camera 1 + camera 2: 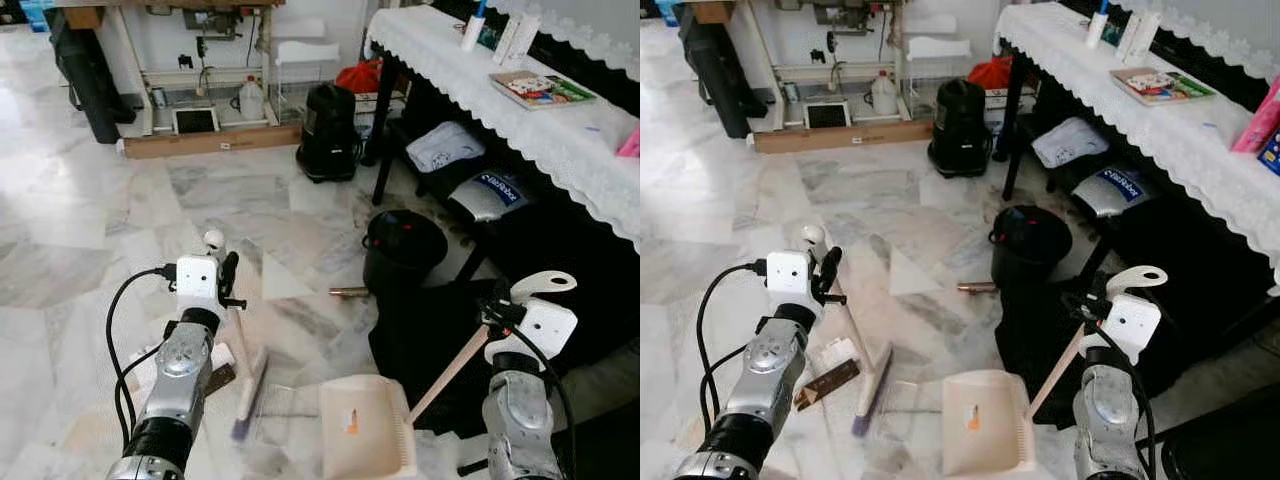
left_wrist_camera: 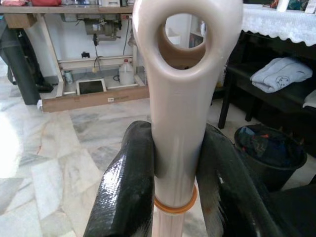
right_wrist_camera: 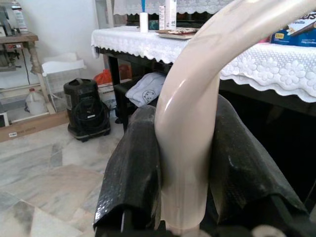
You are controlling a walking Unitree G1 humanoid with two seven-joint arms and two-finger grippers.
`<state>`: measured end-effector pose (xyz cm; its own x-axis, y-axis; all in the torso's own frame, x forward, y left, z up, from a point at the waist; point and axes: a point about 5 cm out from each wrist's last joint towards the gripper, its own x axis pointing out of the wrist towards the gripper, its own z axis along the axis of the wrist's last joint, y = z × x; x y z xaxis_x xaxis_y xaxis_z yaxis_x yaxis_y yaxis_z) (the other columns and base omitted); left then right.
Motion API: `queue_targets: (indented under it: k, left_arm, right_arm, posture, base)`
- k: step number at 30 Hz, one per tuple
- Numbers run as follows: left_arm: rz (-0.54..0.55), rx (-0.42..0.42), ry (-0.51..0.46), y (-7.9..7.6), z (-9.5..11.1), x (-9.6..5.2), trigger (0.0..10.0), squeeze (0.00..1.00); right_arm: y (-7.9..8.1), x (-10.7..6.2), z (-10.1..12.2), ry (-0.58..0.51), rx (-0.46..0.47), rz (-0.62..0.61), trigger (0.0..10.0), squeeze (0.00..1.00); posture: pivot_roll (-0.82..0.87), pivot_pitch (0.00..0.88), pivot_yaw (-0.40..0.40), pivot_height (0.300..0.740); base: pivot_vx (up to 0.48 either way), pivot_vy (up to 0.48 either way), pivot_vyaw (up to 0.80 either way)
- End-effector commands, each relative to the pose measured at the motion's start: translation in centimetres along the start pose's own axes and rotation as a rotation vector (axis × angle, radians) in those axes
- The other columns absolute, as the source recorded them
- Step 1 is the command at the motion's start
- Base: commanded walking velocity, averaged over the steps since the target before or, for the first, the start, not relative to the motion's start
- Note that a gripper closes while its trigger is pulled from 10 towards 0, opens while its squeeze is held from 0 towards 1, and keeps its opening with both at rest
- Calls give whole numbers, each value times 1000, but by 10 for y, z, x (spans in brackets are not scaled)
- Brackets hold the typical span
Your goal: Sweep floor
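Cream dustpan (image 1: 365,428) and broom (image 1: 250,385) on marble floor (image 1: 90,220).

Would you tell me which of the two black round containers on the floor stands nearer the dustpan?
The open bin by the dustpan; the other stands farther back.

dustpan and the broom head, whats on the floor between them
In the eye views, a flat clear plastic wrapper lies on the marble between the broom head and the dustpan. It reaches the dustpan's near edge.

black bin (image 1: 403,248), vacuum (image 1: 328,131), lace-covered table (image 1: 560,130)
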<state>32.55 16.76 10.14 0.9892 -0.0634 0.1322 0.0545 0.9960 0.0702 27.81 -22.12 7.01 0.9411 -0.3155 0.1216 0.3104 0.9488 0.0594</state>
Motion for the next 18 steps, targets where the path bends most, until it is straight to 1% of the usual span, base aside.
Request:
queue_targets:
  k: [1, 5, 7, 10, 16, 18]
  left_arm:
    - [-6, 4, -40, -1, 8, 3, 10000, 0]
    - [-6, 4, -40, -1, 9, 3, 10000, 0]
    - [-6, 4, -41, -1, 9, 3, 10000, 0]
    - [-6, 4, -41, -1, 9, 3, 10000, 0]
    - [-5, 6, -46, 0, 10, 4, 10000, 0]
    - [-4, 8, -49, 0, 10, 4, 10000, 0]
  right_arm:
    - [-3, 3, 7, -37, 10, -16, 10000, 0]
    - [-3, 3, 6, -29, 17, -19, 10000, 0]
    - [-3, 4, 6, -25, 21, -21, 10000, 0]
    - [-3, 4, 6, -23, 20, -22, 10000, 0]
    - [-3, 4, 6, -25, 10, -24, 10000, 0]
    - [-2, 5, 6, -27, 9, -22, 10000, 0]
  posture:
    - [137, 72, -77, 740]
    - [137, 72, -76, 740]
    - [137, 72, -76, 740]
    - [138, 72, -76, 740]
    - [143, 70, -77, 740]
    - [144, 70, -78, 740]
  base:
    - [0, 285, 0]
    - [0, 302, 0]
    - [0, 324, -434]
    - [0, 330, -713]
    - [0, 335, 0]
    - [0, 0, 0]
